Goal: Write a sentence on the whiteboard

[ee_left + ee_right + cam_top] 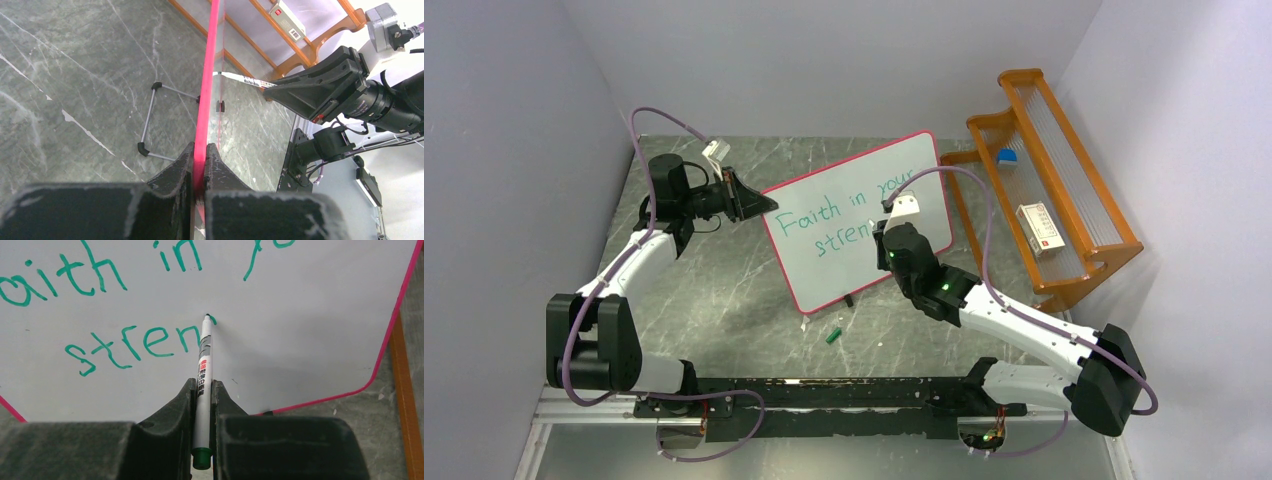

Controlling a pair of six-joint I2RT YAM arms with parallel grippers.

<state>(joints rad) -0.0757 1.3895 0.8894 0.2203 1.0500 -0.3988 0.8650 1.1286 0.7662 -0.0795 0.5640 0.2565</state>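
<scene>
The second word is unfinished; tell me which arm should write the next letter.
Right. The right gripper holds the marker, tip at the unfinished sentence; the left gripper clamps the whiteboard edge.

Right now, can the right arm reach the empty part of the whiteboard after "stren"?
Probably yes. The right hand holds the marker with its tip at the whiteboard there, and the white surface to the right looks bare up to its edge.
</scene>
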